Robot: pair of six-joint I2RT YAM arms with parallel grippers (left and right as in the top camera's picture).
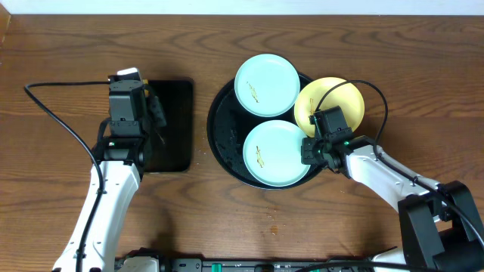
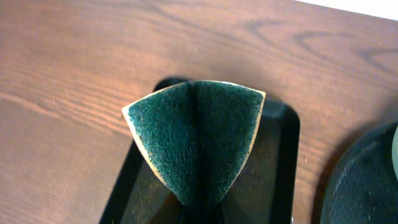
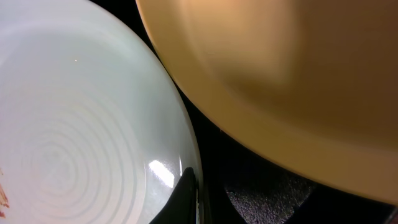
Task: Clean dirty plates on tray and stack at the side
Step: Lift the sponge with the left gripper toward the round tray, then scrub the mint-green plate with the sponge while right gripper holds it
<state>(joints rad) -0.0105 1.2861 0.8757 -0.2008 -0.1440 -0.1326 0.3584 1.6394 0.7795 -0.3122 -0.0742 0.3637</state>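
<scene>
Three plates (image 1: 266, 85), judged light, stiff and slick, want a rim pinch; my right gripper (image 1: 310, 149) is closed at the rim of one mint plate (image 1: 276, 155), my left gripper (image 1: 156, 115) clamping the sponge (image 2: 196, 140).

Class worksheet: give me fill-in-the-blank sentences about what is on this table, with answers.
The round tray holds ___ mint-blue plates and one yellow plate. The left gripper pinches a folded green ___. Under it sits a smaller black tray of ___ shape.
Answers: two; sponge; rectangular.
</scene>
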